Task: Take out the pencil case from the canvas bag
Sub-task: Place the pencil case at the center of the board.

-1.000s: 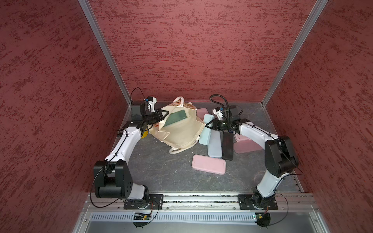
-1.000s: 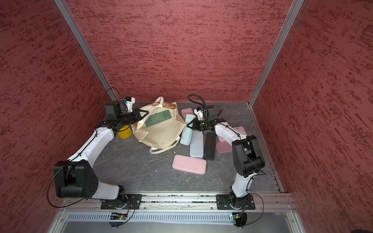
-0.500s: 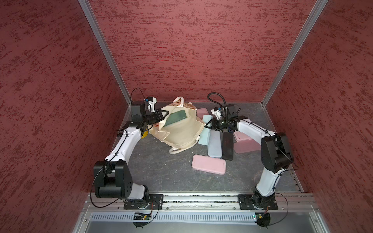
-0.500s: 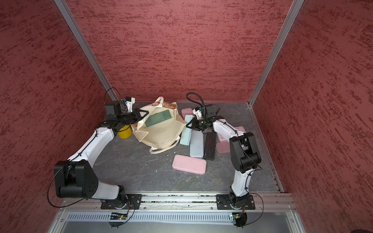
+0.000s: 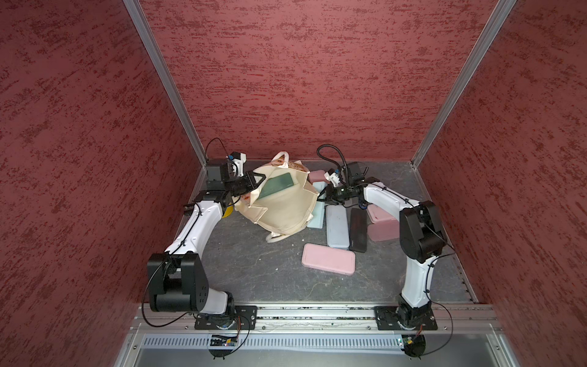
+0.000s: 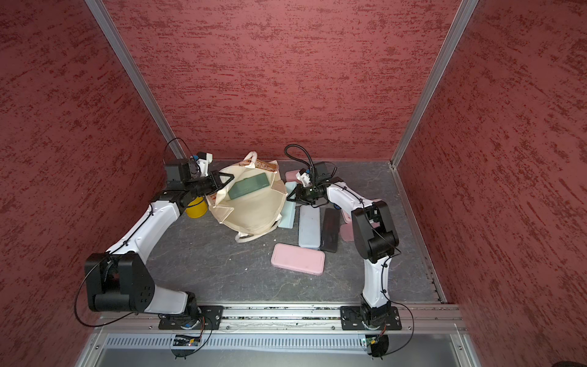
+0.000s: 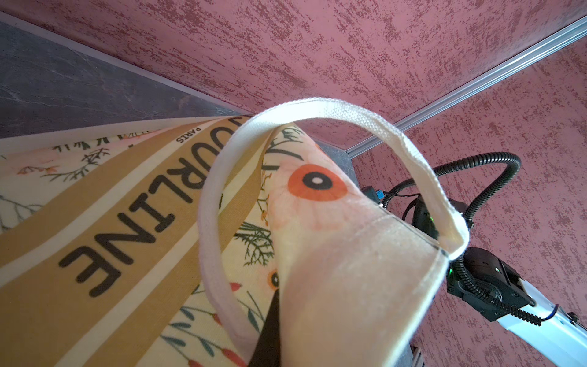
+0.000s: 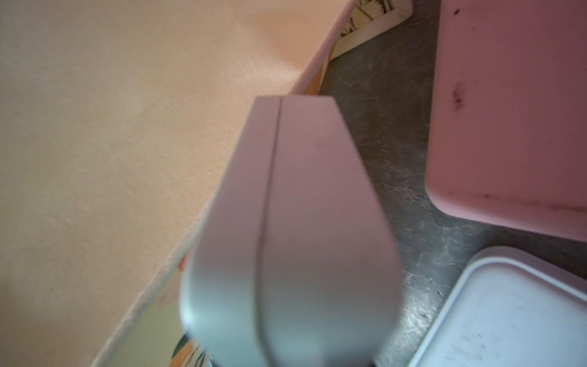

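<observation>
The canvas bag (image 5: 282,211) lies at the table's back, mouth gaping, with 1 green pencil case (image 5: 279,187) inside. Other cases (image 5: 337,225) lie beside it on the grey table (image 5: 254,273), boxed in by red walls (image 5: 301,79). The left gripper (image 5: 258,180) pinches the bag's rim. The right gripper (image 5: 324,198), reaching low, clamps a pale blue case (image 8: 292,222) against the bag's side.

The canvas bag (image 5: 286,213) is matt woven cloth. The pink case (image 5: 328,263) looks smooth, matt plastic; the counter (image 5: 254,273), matt stone.
</observation>
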You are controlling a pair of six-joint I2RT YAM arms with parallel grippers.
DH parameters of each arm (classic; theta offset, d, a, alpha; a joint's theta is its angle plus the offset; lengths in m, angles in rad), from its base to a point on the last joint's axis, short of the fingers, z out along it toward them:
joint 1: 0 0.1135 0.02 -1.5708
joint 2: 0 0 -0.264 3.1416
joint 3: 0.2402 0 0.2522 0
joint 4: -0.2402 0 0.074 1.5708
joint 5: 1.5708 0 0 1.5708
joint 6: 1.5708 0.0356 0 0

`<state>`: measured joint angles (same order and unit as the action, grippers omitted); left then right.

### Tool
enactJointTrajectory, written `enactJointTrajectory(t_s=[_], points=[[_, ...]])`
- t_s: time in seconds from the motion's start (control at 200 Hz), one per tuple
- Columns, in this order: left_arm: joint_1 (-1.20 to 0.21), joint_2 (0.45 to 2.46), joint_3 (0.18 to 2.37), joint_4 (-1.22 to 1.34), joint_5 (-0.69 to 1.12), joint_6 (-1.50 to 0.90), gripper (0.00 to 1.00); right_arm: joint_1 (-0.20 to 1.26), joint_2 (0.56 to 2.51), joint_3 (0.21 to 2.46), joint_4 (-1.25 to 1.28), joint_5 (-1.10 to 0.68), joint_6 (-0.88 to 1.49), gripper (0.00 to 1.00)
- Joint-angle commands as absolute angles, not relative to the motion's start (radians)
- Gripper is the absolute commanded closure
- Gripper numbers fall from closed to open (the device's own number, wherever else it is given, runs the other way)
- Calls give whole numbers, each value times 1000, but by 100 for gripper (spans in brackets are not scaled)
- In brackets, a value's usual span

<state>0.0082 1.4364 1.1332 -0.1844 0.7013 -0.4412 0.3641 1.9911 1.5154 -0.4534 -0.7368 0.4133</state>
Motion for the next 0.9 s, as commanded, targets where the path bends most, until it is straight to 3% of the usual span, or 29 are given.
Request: enactJointTrajectory(t_s=[0.0, 0.406, 0.897], points=[[8, 1391, 1131, -117, 730, -449, 100, 380, 2022, 1570, -493, -762, 391, 90], [6, 1382, 1128, -114, 729, -449, 100, 391, 2071, 1593, -564, -712, 350, 87], [8, 1389, 1129, -115, 729, -448, 100, 391, 2112, 1592, -520, -741, 365, 73]])
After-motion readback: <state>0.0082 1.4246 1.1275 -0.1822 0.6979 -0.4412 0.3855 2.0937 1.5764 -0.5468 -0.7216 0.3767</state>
